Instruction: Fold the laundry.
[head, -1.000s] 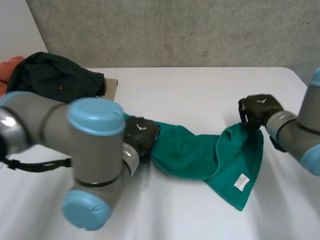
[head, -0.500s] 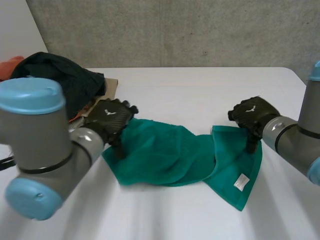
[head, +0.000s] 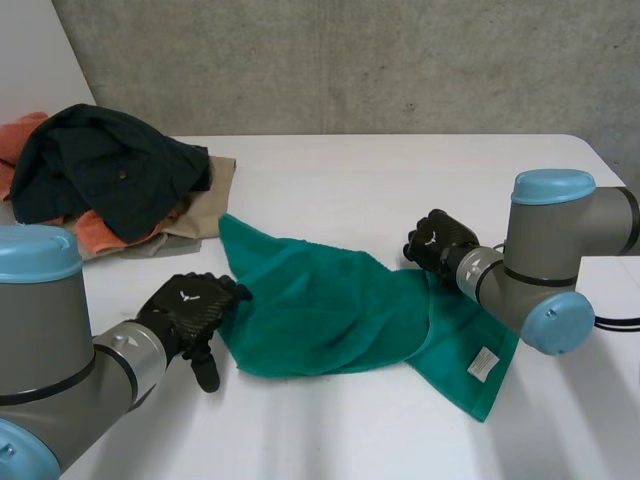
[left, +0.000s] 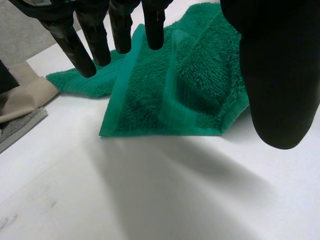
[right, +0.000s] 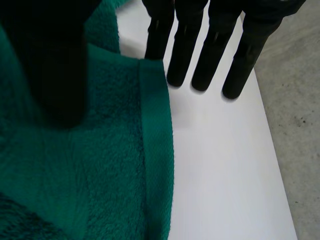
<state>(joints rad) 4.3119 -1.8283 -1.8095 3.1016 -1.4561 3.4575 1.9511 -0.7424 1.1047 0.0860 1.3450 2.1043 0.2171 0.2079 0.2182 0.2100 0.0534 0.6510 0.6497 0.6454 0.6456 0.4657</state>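
With fingers straight and apart, gripping nothing, the left robot hand (head: 186, 311) sits just beside the near left edge of the green towel (head: 320, 300). The right robot hand (head: 438, 243), likewise unclenched, is at its far right hem. Towel: rumpled, right end folded over, mid-worktop (head: 360, 180). Clothes pile (head: 100, 165): far left.

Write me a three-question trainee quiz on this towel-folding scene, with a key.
1. True or false: the left hand is open.
2. The green towel's white label lies nearest: A the left hand; B the right hand; C the clothes pile.
3. What does the towel lie on?
Key: 1 true; 2 B; 3 the white table.
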